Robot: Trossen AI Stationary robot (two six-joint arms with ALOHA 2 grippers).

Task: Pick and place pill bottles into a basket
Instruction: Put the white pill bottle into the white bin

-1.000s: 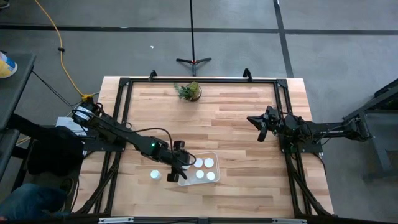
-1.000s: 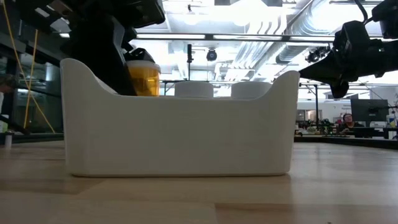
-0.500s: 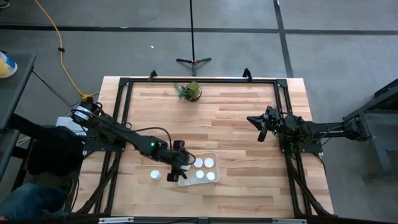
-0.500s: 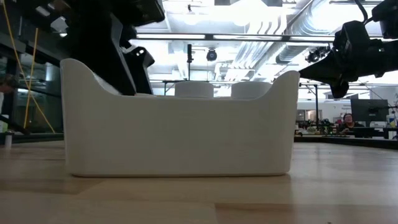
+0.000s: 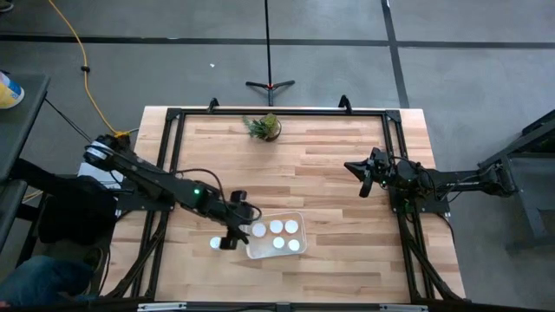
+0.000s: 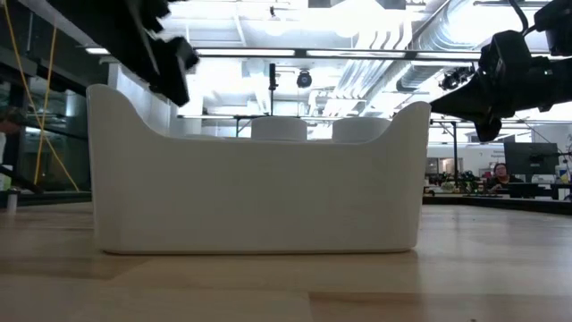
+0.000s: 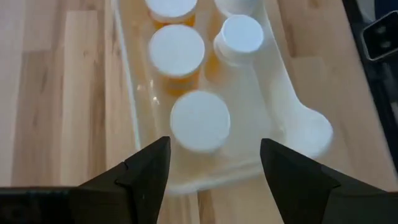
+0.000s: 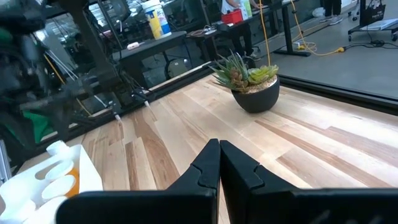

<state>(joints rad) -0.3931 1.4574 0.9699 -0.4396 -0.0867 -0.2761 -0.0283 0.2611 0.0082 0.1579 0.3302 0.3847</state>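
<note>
The white basket (image 5: pixel 299 236) stands on the table's near middle and holds several white-capped pill bottles, some with amber bodies (image 7: pixel 177 50). The nearest of them (image 7: pixel 200 121) stands at the basket's left end. One more bottle (image 5: pixel 216 244) stands on the table left of the basket. My left gripper (image 5: pixel 238 227) is open and empty above the basket's left end; it also shows in its wrist view (image 7: pixel 214 152) and in the low view (image 6: pixel 165 54). My right gripper (image 5: pixel 355 173) is shut and empty, raised at the table's right side.
A small green potted plant (image 5: pixel 264 127) stands at the table's far edge and also shows in the right wrist view (image 8: pixel 249 84). A black frame (image 5: pixel 173 156) runs around the table. Bare wood lies between the basket and the plant.
My left gripper has lowered an amber bottle into the basket's left end and let it go. It has then risen and drawn back toward the table's left edge. The bottle now stands in the basket.
</note>
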